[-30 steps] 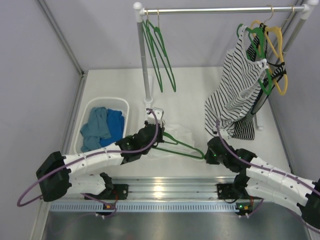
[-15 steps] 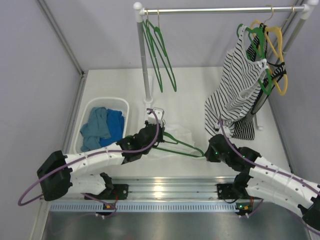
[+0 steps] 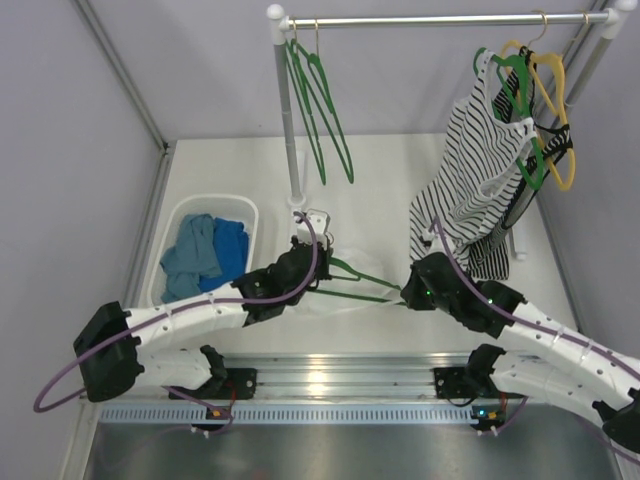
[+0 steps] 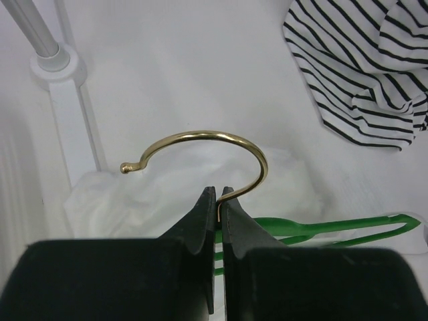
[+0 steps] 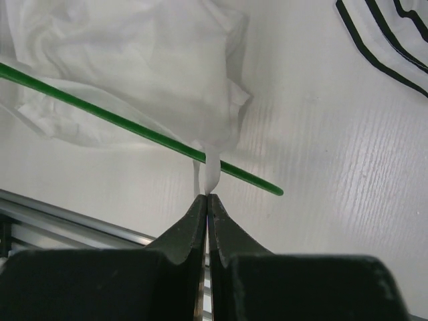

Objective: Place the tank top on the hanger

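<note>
The table (image 3: 400, 180) holds the top (image 5: 134, 67), crumpled between my arms, with the hanger (image 5: 100, 112) lying across it. My left claw (image 4: 217, 199) pinches the hook (image 4: 200, 137) at its stem. My right claw (image 5: 206, 200) is clamped on a strap (image 5: 210, 167) crossing the hanger's arm. Threading seems underway; next, that strap needs drawing over the arm's end.

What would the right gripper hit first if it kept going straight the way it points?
Shut on a strap of the tank top, the right gripper points at the green bar of the hanger, which crosses just ahead of it. It would probably meet that first, though their heights are hard to compare.
</note>
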